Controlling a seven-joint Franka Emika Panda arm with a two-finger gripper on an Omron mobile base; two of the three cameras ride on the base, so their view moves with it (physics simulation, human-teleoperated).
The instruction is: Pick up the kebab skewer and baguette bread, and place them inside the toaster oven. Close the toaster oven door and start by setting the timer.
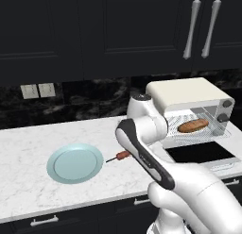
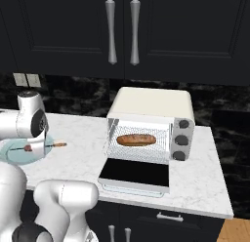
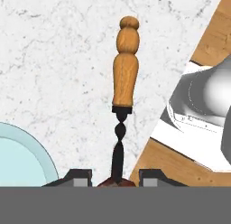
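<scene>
End effector (image 3: 115, 180) clamped on the thin dark kebab skewer (image 3: 122, 96) with orange wooden handle.
Skewer held above the white marble counter (image 1: 28, 148), beside the pale blue round plate (image 1: 74, 163) (golden-brown baguette bread (image 2: 136, 139) lies on the rack of the cream-white toaster oven (image 2: 151, 105), dark glass door (image 2: 136, 173) down).

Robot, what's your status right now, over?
Hand shut on the thin dark kebab skewer with wooden handle, above the white marble counter. Golden-brown baguette bread already on the rack in the cream-white toaster oven, door open. Nothing in the way.
</scene>
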